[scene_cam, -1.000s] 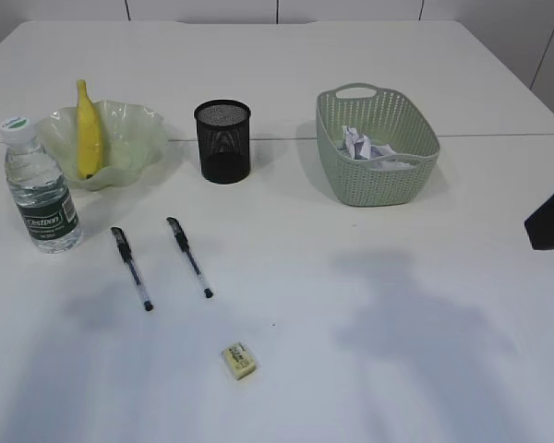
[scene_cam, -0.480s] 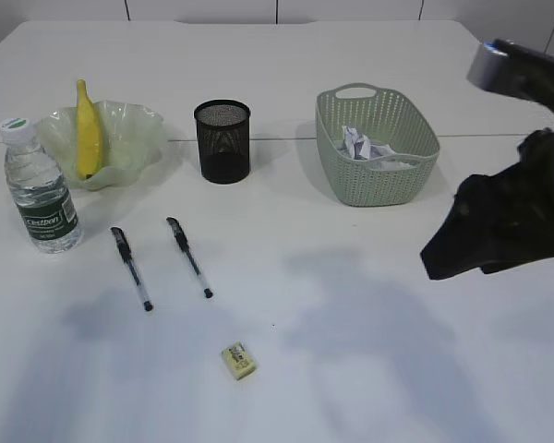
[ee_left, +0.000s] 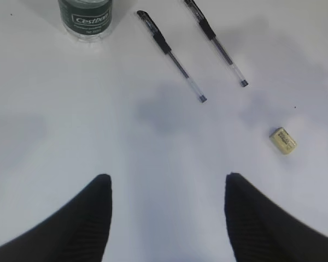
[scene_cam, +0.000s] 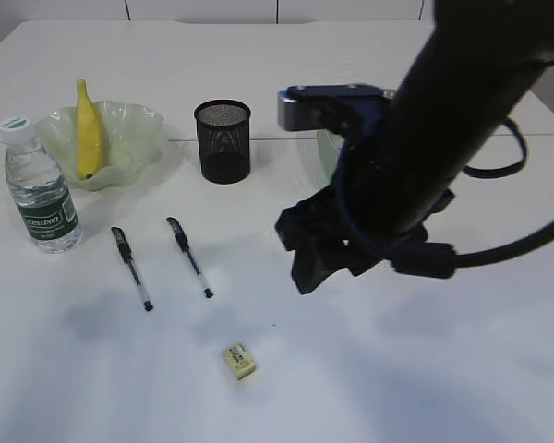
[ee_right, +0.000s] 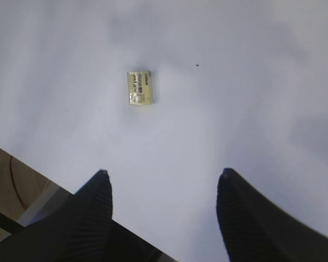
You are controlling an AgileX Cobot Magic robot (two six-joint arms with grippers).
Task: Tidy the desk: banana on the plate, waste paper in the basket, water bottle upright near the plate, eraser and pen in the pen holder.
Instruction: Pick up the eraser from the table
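Right fingers (ee_right: 161,210): hanging spread and empty above the small yellow rectangular eraser (ee_right: 139,88), lining up for pickup.
Left fingers (ee_left: 167,213): hovering parted, holding nothing.

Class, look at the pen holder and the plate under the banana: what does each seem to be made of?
Pen holder: apparently black metal mesh, matte; a fine see-through grid shows in its wall. Plate: likely translucent pale green glass or plastic, glossy, with a wavy rim; which one cannot be told.
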